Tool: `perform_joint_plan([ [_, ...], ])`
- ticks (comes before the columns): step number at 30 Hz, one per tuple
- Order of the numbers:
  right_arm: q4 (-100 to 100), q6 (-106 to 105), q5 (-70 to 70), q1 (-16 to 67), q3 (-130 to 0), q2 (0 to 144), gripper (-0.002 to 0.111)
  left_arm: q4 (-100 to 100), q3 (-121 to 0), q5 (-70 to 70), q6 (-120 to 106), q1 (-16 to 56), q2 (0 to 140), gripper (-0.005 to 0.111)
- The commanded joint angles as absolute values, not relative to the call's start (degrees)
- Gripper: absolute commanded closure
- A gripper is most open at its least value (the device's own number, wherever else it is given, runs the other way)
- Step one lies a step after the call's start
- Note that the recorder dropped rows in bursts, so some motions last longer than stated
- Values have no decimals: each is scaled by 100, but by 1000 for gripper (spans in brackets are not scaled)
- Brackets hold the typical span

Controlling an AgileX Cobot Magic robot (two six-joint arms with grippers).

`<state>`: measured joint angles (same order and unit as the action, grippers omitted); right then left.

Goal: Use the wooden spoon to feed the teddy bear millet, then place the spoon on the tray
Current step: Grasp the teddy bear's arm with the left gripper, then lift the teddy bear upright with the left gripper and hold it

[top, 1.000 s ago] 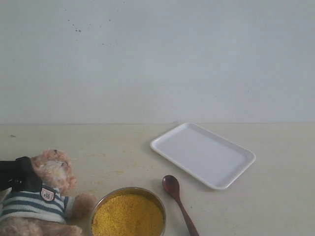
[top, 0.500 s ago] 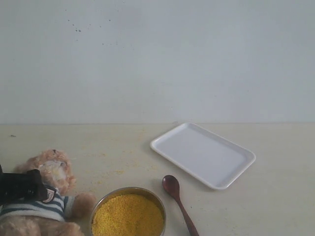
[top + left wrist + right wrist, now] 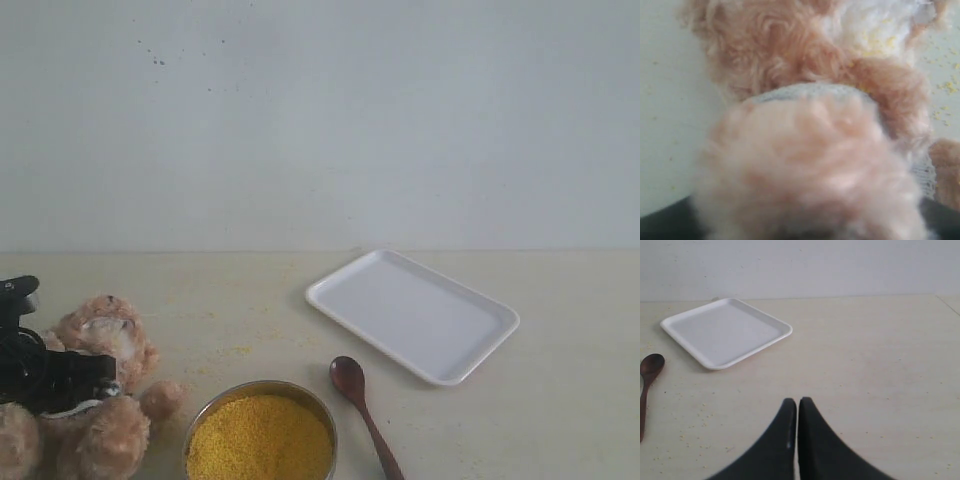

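The teddy bear (image 3: 108,338) sits at the front left of the table, its striped shirt hidden behind my left gripper (image 3: 62,381), which lies across its body and is closing on it. Fuzzy bear fur (image 3: 805,75) fills the left wrist view and hides the fingertips. The millet (image 3: 260,440) heaps a round metal bowl (image 3: 262,386) just right of the bear. The wooden spoon (image 3: 350,380) lies on the table right of the bowl, also seen as the spoon (image 3: 650,367). The white tray (image 3: 412,313), the same tray (image 3: 725,332), is bare. My right gripper (image 3: 797,402) is shut and holds nothing.
Loose yellow grains (image 3: 945,87) dot the table beside the bear. A pale wall (image 3: 320,120) stands behind the table. The right gripper hovers over bare tabletop (image 3: 880,365), out of the exterior view.
My left gripper has slid down from the bear's neck to its body. The bear has been tipped and shifted, its head now higher and its shirt covered. Spoon, bowl and tray are unmoved.
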<state>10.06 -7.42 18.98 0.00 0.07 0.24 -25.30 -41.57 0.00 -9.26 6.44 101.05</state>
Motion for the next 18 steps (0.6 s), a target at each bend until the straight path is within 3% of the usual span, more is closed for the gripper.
perform_joint_plan([
  [1,991,-784,1853,0,0,0,107,-2411,-4133,0,-1113,653,10140,103],
  [18,991,-784,1853,0,0,0,107,-2505,-4133,-111,-1604,628,7526,103],
])
